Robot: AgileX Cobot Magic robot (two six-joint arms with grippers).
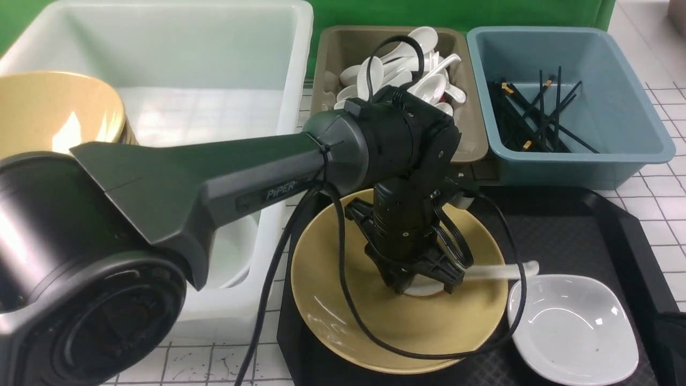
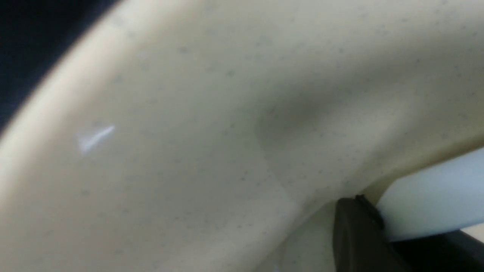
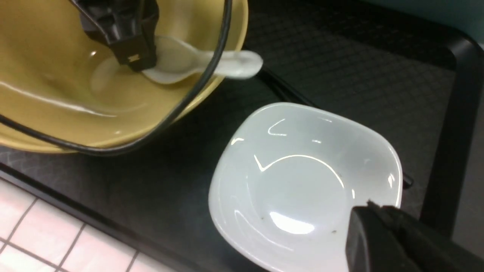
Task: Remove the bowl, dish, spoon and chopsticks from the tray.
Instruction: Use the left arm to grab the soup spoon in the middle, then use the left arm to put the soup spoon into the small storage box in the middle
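White spoon [image 1: 496, 272] handle across bowl [image 1: 332, 279] rim

The left arm [image 1: 214, 177] is a tapering dark-grey link with pale PiPER lettering [image 1: 280, 193]. Black cables [image 1: 343, 268] hang just beside that lettering.

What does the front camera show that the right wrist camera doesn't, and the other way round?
Only the front view: the white tub, the stacked yellow bowls, the olive bin of spoons and the blue bin of chopsticks.
Only the right wrist view, clearly: the shut right tool at the rim of the dish.
Both: the bowl, the dish, the tray, and the left tool closed on the spoon.
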